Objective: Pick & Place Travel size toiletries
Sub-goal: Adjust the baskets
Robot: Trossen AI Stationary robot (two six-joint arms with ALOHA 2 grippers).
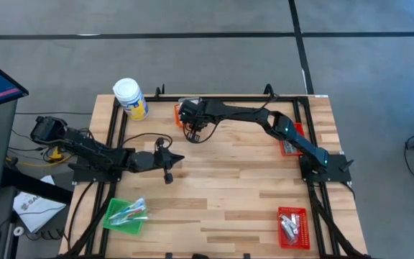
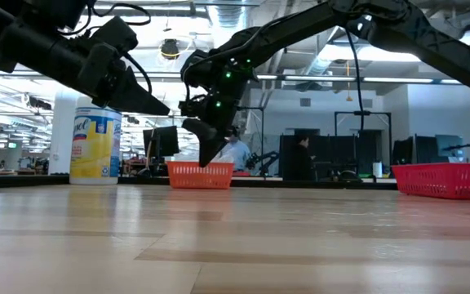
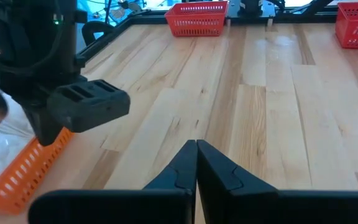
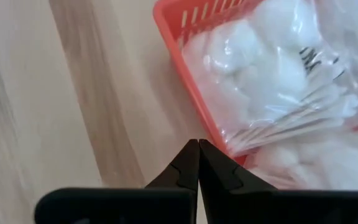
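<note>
Wooden plank table (image 1: pixel 228 187) with black frame rails. Going left to right.

Far left corner: big white-lidded jar with yellow label (image 1: pixel 131 98), upright on the table; it also shows in the low view (image 2: pixel 95 145).

Near left: small green mesh basket (image 1: pixel 112 218) holding thin clear-wrapped sticks and slim sachets (image 1: pixel 132 211), lying flat inside and a bit over its right rim.

Left gripper (image 1: pixel 169 171) sits left of table centre, above bare wood, fingers pressed together, holding nothing; the left wrist view shows the two dark fingers (image 3: pixel 222 171) meeting at a point over empty planks.

Far centre: small orange mesh basket (image 1: pixel 177 113) near the far rail, just right of the jar. The right arm reaches across from the right side, and the right gripper (image 1: pixel 190 130) hangs just at the basket's near edge, fingers pressed together, nothing pinched. In the right wrist view the closed tips (image 4: pixel 197 149) are just outside the orange rim (image 4: pixel 185 81), and the basket is full of white lumpy clear-wrapped packets (image 4: pixel 272 74), plastic bulging over the rim. Low view: the gripper hangs above the table, in front of the basket (image 2: pixel 200 175).

Right edge, mid-depth: small red mesh basket (image 1: pixel 297 129) partly under the right arm, silvery contents barely visible.

Near right: second red mesh basket (image 1: pixel 302 237) with slim silvery sachets (image 1: pixel 289 224) lying in it.
</note>
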